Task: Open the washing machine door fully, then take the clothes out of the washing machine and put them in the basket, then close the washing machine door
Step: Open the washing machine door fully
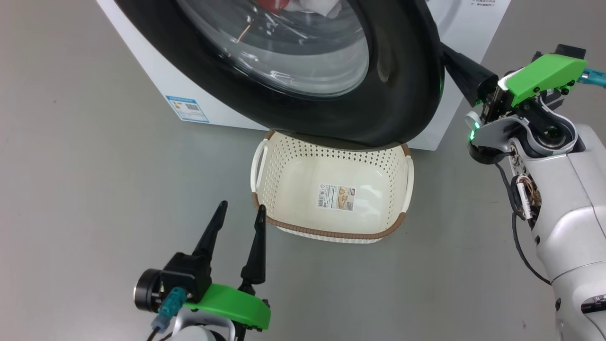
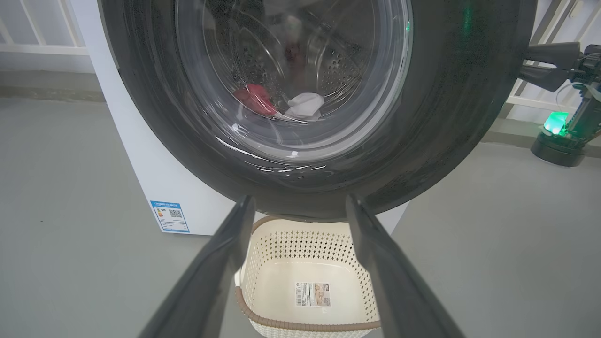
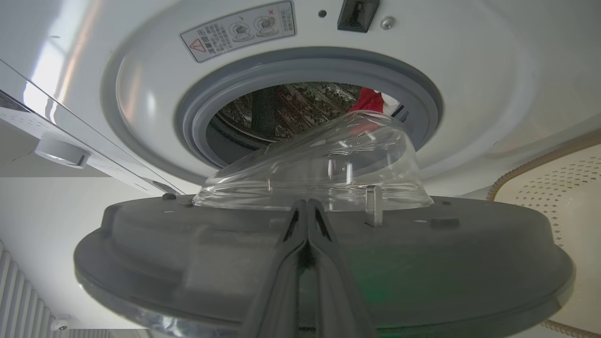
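Note:
The washing machine door (image 1: 402,94) stands partly swung out from the white washing machine (image 1: 156,71), its black rim hanging over the far end of the basket (image 1: 331,234). My right gripper (image 1: 450,54) is shut with nothing in it. Its fingers reach behind the door's right edge. In the right wrist view the shut tips (image 3: 307,203) lie on the door's grey inner face (image 3: 188,244), below the glass bowl. The clothes, red (image 2: 256,98) and white (image 2: 305,105), lie in the drum; a red piece (image 3: 371,101) shows at the opening. My left gripper (image 1: 241,207) is open by the basket's near left corner.
The cream basket (image 2: 291,324) sits on the grey floor in front of the machine, a sticker on its bottom. A blue label (image 1: 187,109) marks the machine's lower corner. White railings (image 2: 42,42) stand behind. Bare floor lies to both sides.

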You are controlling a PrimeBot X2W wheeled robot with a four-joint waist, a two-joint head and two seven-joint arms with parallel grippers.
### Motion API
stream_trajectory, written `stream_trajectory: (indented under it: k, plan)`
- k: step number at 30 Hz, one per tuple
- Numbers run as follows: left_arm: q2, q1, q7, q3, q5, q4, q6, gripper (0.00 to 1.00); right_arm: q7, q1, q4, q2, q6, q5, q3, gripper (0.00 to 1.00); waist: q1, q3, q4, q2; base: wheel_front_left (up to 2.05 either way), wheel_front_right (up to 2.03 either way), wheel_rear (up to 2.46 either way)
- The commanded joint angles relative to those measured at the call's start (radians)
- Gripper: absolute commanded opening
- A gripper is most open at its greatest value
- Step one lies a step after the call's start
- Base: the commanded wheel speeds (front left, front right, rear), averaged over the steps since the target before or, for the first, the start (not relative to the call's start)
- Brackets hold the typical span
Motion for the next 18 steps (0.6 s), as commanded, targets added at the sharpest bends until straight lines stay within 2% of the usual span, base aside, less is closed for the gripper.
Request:
stream_trajectory:
  k: [1,18]
  plan:
    - [0.011,-0.030,-0.008,0.027,-0.001,-0.021,0.004,1.00,0.018,-0.028,-0.017,0.023,0.004,0.005,0.017,0.00,0.0000,0.000,-0.001,0.0000,0.00,0.00,0.00]
    - [0.011,-0.021,-0.008,0.036,0.004,-0.009,0.003,1.00,0.178,0.042,-0.041,0.032,0.004,0.041,0.035,0.00,0.0000,-0.028,-0.016,0.0000,0.00,0.00,0.00]
